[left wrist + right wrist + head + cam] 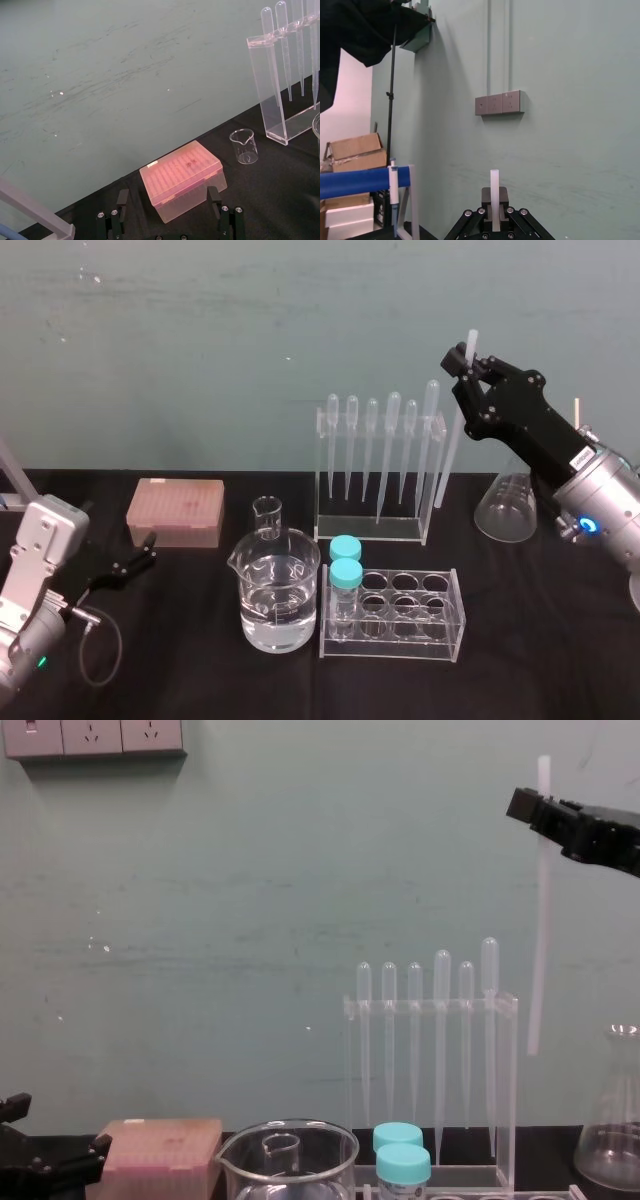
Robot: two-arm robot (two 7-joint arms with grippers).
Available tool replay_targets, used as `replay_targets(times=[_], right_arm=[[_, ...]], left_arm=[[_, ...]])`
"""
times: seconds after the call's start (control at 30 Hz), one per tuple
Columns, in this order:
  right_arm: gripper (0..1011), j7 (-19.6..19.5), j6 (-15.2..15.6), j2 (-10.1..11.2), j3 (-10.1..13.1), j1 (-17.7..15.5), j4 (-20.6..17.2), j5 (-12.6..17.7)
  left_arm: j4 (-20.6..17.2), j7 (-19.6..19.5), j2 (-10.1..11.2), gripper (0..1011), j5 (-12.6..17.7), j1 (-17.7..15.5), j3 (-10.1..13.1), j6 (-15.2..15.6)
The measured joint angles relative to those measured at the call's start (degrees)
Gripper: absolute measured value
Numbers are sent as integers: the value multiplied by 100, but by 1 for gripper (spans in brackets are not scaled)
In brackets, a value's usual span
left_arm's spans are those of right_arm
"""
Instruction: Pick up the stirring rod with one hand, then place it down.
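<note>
Chest view: right pincer (537, 808) grips the thin, straight, translucent-white stirring rod (540, 940) upright; left pincer (148, 550) parked open.

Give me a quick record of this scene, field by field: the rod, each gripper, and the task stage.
stirring rod: upright, held in the air, by the right end of the pipette rack
right gripper: raised, fingers shut on the stirring rod near its top
left gripper: low beside the pink tip box, fingers open
task stage: picked up, not yet placed down
</note>
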Motion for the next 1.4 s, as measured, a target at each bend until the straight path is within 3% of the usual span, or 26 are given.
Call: replay_targets(times=[0.63, 1.4], right_arm=[[69, 101, 127, 187, -79, 10, -65, 265], [69, 83, 102, 197, -176, 49, -15, 296]], left_arm=[[0, 0, 0, 1000, 0, 0, 0, 0], [0, 0, 0, 1000, 0, 0, 0, 0]])
